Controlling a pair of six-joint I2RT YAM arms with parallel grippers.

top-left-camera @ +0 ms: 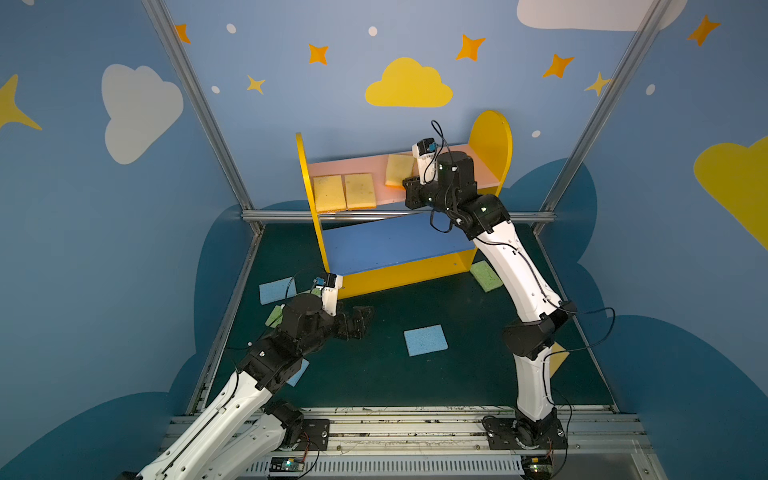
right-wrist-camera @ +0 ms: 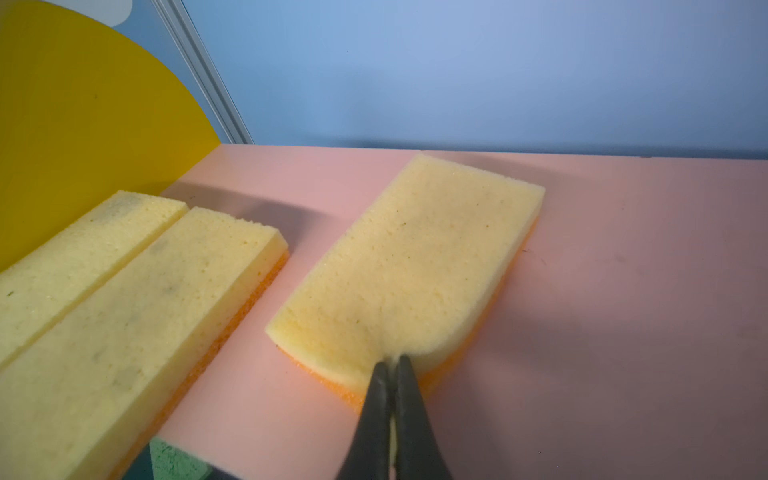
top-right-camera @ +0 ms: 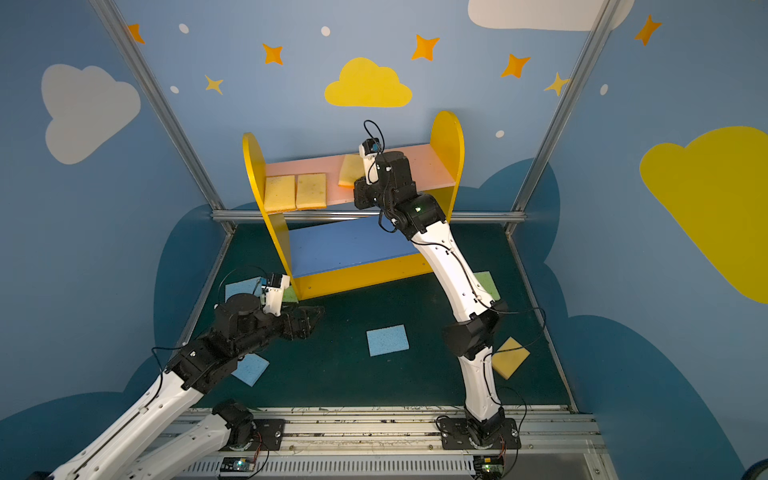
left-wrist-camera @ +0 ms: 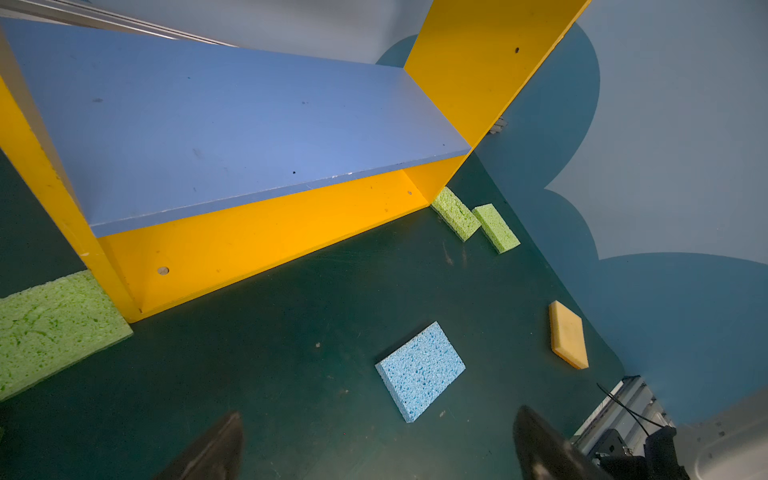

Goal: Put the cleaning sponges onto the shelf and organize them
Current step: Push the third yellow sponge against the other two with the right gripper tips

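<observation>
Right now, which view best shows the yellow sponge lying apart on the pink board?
Right wrist view: the yellow sponge lies close, almost whole. Both top views show it partly behind the arm. Left wrist view misses it.

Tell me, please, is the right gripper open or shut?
Shut: the right gripper has jaws together, denting the angled yellow sponge on the pink board.

On the top board (right-wrist-camera: 623,291) one sponge (right-wrist-camera: 411,266) lies just ahead of the right gripper (right-wrist-camera: 392,363), touching its tips; two more sponges (right-wrist-camera: 137,316) lie side by side to its left.
</observation>
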